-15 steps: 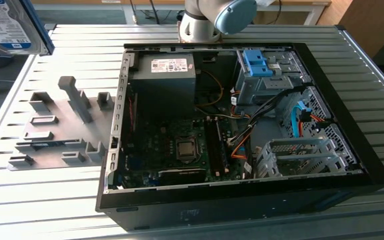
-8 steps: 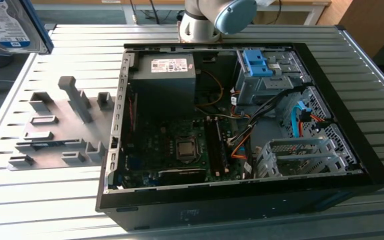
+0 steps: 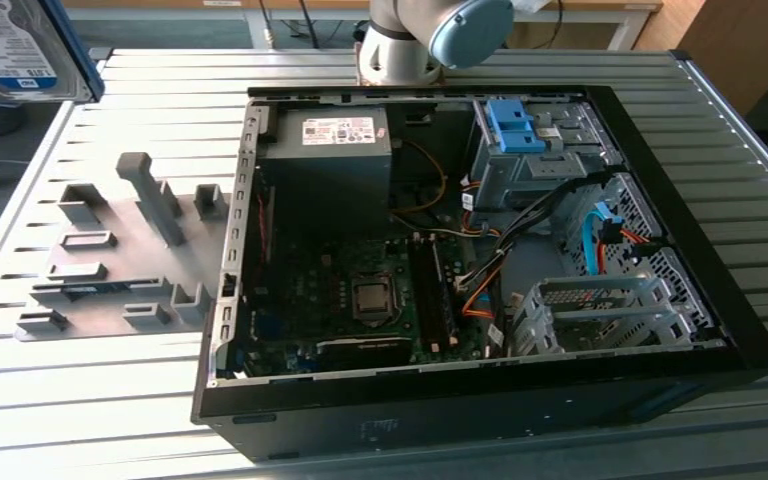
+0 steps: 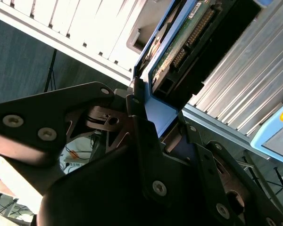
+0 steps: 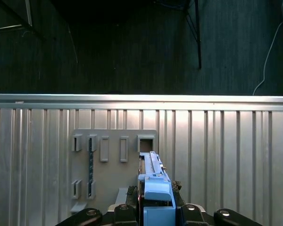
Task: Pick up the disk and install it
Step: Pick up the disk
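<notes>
Over the ribbed metal table [image 5: 226, 155], the pincer [image 5: 156, 209] clamps the silver disk [image 3: 11, 40], blue-framed with a white-and-blue label.

1. A robotics lab or workshop: a robot arm [image 3: 391, 55] stands at the far edge of a ribbed metal table [image 3: 91, 400].
2. An opened computer case [image 3: 491, 420] lies on it, a grey slotted holder plate [image 3: 111, 270] at the exterior view's left.
</notes>
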Robot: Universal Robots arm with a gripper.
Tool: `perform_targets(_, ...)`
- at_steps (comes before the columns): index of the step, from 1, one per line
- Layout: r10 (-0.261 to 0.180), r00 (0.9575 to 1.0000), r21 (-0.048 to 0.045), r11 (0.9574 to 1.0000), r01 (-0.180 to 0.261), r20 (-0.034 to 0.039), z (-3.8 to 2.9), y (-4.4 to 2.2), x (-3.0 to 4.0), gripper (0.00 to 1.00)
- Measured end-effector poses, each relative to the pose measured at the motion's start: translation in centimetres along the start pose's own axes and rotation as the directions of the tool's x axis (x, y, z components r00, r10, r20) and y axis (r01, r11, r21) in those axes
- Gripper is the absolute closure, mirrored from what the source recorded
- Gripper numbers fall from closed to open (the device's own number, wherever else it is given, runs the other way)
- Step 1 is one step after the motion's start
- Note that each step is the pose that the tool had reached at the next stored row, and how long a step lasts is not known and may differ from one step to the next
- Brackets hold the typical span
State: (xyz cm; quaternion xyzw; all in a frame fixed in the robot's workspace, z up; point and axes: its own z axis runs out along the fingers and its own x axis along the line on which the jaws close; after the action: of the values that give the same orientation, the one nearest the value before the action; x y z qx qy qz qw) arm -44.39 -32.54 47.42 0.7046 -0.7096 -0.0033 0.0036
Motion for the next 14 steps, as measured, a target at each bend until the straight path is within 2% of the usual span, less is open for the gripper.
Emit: perform_targets(14, 0.000, 1.0000, 0.0000, 1.0000, 0.000, 0.0000, -1.08, 0.01, 0.00, 0.63)
